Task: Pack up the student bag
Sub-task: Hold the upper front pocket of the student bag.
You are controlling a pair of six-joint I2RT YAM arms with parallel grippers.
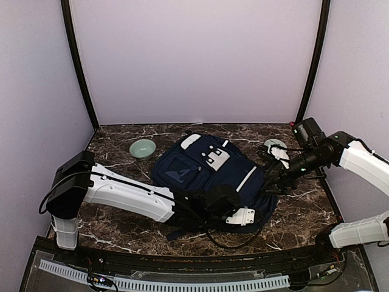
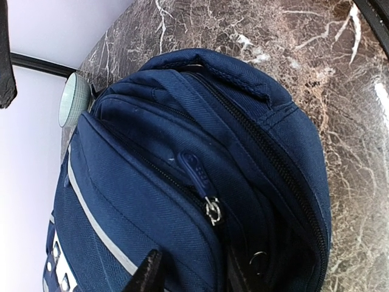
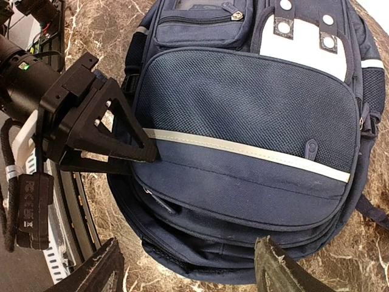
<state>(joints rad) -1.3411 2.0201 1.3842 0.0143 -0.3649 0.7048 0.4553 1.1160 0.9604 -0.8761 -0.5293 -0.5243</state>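
Note:
The navy student bag (image 1: pixel 206 167) lies flat on the marble table, white patch facing up. My left gripper (image 1: pixel 209 199) is at its near edge and is closing on the fabric of its front panel. One finger (image 2: pixel 149 274) lies on the outside and the other sits in the dark opening beside a metal zip pull (image 2: pixel 213 210). The right wrist view shows the left gripper (image 3: pixel 149 155) closing on the bag (image 3: pixel 255 115) just under the white stripe. My right gripper (image 1: pixel 272 176) is open and empty at the bag's right end, its fingers (image 3: pixel 94 271) wide apart over the bag's rounded top.
A pale green bowl (image 1: pixel 143 149) stands on the table behind and left of the bag. Another bowl stands at the back right under the right arm; it also shows in the left wrist view. Walls close the sides and back.

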